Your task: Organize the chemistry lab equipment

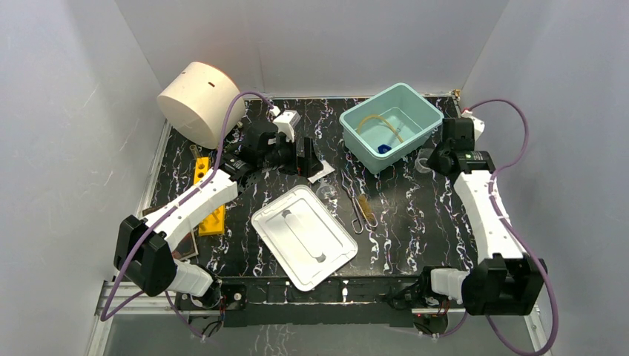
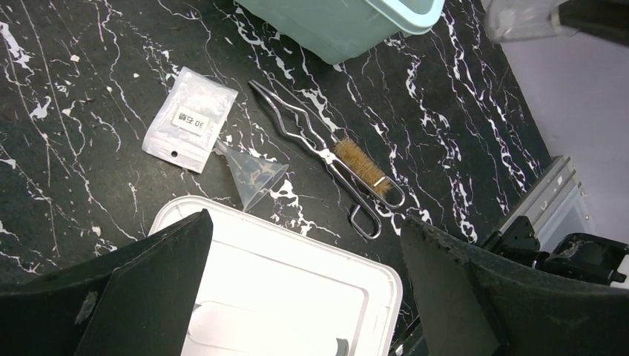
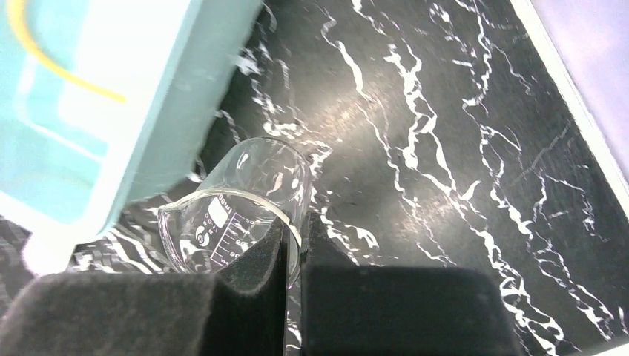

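1. Table (image 1: 415, 215) – black, white-veined top; carries everything below except the grippers and the beaker.
2. White cylinder (image 1: 194, 100) – far left corner, lying tilted against the wall.
3. Teal bin (image 1: 371, 157) – far centre-right, open. Inside: a loop of tan tubing (image 1: 374, 120) and a blue cap (image 1: 383, 148) on the floor of the bin.
4. White lid (image 1: 304, 236) – flat on the table, near centre, well apart from the bin.
5. Left gripper (image 2: 305, 219) – fingers spread wide, holding nothing, hanging above the lid's far edge.
6. Right gripper (image 3: 293, 237) – pads pressed together on the glass wall of the beaker, one finger inside the rim and one outside.
7. Yellow rack-like piece (image 1: 208, 193) – left side, partly under the left arm.
8. Metal tongs (image 2: 304, 130) – flat on the table between lid and bin.
9. Wire brush (image 2: 360, 165) – tan bristles, lying across the tongs' handle end.
10. Glass beaker (image 3: 245, 193) – printed scale visible, just beside the bin's outer wall; it is held off the table.
11. White packet (image 2: 190, 119) – flat, label up, left of the tongs.
12. Clear funnel (image 2: 252, 174) – on its side, touching the packet's corner, just beside the lid.
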You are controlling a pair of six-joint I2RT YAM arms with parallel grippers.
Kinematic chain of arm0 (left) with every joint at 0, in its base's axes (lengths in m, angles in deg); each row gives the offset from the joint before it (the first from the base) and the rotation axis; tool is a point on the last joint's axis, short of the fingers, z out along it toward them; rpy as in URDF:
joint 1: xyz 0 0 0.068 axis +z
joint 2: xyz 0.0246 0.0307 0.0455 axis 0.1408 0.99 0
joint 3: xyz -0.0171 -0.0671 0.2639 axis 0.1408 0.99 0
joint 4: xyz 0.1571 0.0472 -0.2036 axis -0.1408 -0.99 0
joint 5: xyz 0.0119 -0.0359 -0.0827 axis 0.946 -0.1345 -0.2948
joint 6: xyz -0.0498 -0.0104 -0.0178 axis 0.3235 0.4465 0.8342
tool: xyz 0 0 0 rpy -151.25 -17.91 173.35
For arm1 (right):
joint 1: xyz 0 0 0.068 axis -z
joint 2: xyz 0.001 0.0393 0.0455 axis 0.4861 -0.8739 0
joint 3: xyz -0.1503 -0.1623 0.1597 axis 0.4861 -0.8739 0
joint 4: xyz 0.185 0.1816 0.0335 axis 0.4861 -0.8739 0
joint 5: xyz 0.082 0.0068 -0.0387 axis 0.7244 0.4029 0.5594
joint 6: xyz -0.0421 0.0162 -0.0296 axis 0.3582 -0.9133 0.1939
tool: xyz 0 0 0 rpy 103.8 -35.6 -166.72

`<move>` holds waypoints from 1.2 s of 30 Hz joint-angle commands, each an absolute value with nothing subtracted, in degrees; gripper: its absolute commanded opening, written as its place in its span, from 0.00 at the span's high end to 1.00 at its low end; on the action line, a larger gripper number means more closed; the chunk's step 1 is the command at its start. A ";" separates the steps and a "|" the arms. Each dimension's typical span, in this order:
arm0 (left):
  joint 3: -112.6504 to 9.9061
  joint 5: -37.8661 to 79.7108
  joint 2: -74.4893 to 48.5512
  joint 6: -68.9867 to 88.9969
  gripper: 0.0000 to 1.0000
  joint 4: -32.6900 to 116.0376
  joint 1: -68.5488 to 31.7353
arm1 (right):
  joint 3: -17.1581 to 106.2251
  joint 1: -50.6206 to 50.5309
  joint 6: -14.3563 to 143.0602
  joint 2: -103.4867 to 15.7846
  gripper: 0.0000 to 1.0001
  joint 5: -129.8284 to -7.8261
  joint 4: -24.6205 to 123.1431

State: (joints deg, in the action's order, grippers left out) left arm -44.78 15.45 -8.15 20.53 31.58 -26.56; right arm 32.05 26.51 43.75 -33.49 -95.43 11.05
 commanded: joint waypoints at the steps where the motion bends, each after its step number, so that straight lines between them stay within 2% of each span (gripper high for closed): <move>1: -45.57 16.85 -9.00 20.02 0.02 31.17 -26.36 | 36.11 26.88 41.09 -28.94 1.00 -92.02 14.78; 11: -45.54 18.31 -9.45 18.78 0.02 30.31 -26.36 | 36.88 26.05 38.17 -31.67 1.00 -82.77 27.42; 19: -45.33 19.28 -9.46 18.65 0.02 29.67 -26.36 | 40.42 18.25 33.28 -39.23 1.00 -86.81 33.37; 30: -46.25 21.57 -8.66 16.85 0.02 28.26 -26.19 | 52.25 11.92 34.43 -57.57 1.00 -92.92 34.33; 36: -46.04 21.82 -8.44 16.52 0.02 28.32 -26.17 | 59.86 11.43 36.46 -66.45 1.00 -87.76 30.56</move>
State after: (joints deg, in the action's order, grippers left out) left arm -44.78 20.98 -8.08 17.60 28.74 -26.52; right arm 53.87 12.00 35.09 -63.83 -90.10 30.44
